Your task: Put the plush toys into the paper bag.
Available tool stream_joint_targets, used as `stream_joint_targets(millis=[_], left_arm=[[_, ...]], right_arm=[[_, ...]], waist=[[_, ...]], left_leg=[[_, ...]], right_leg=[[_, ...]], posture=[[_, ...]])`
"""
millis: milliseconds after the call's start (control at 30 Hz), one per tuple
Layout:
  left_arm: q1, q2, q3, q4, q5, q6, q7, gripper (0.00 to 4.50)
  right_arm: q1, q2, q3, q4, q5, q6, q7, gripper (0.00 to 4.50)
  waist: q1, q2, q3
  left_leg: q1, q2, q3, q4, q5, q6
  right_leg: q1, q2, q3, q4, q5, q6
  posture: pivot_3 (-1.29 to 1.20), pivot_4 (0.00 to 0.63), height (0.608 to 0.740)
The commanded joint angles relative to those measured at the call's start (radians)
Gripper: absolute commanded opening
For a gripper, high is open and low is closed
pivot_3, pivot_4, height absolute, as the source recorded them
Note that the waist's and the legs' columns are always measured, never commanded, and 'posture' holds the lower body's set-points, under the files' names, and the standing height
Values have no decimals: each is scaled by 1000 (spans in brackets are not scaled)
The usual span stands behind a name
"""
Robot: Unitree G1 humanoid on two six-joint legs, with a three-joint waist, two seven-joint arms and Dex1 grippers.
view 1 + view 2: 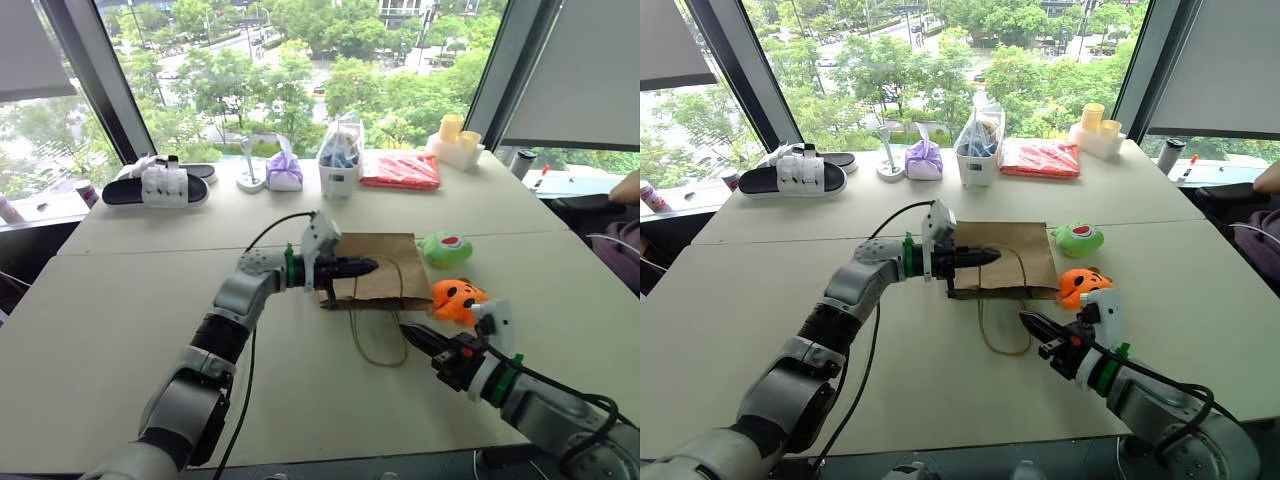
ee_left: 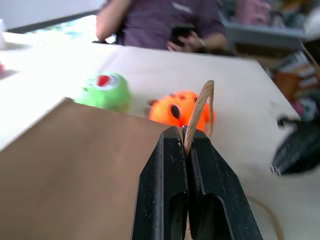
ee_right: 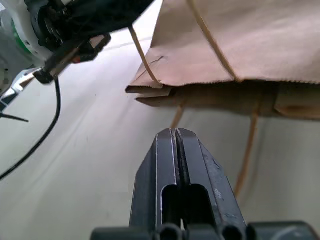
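The brown paper bag [image 1: 385, 262] lies flat on the table with its mouth toward me. My left gripper [image 1: 371, 266] reaches in from the left just above the bag, level, and is shut on one twine handle [image 2: 200, 107]. The other handle loop [image 1: 380, 345] trails on the table. To the right of the bag sit the plush toys: the green one [image 1: 445, 248] farther back and the orange one [image 1: 455, 298] nearer. My right gripper [image 1: 408, 331] is shut and empty, low over the table in front of the bag's mouth [image 3: 220, 90] and beside the orange toy.
Along the far edge stand black-and-white slippers [image 1: 160, 185], a purple pouch [image 1: 285, 172], a clear plastic bag [image 1: 340, 160], a red packet [image 1: 402, 170] and yellow cups [image 1: 455, 138]. A person [image 2: 165, 20] sits at the table's right side.
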Motion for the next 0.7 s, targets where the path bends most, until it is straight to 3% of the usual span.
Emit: stream_joint_targets(millis=[33,233,367,567,700], left_arm=[[39,-8,61,-205,-124,200,90,74],[92,-33,103,-348,-207,336,215,74],[81,-53,165,-338,-272,389,279,74],[61,-39,165,-342,-282,330,246,74],[54,-31,172,-352,-298,324,241,74]], right_arm=[[-76,43,67,13,-101,-75,-47,0],[-231,109,185,163,-240,-149,-37,0],[-324,125,264,306,-340,-185,-8,0],[-452,154,321,634,-538,-359,5,0],[-499,174,339,729,-605,-402,20,0]], waist=[[-4,0,0],[-4,0,0],[-6,0,0],[-7,0,0],[-14,0,0]], left_leg=[[0,-1,0,0,1,-3],[0,-2,0,2,2,-4],[1,-2,0,4,2,-4],[1,-2,1,5,3,-6],[0,-2,1,4,6,-10]], right_leg=[[-2,-1,1,3,0,0],[-2,0,1,7,0,-1],[-2,0,1,8,1,-1],[-2,1,1,8,1,-1],[-2,1,2,8,1,-1]], posture=[[0,150,740],[0,150,740],[0,150,740],[0,150,740],[0,150,740]])
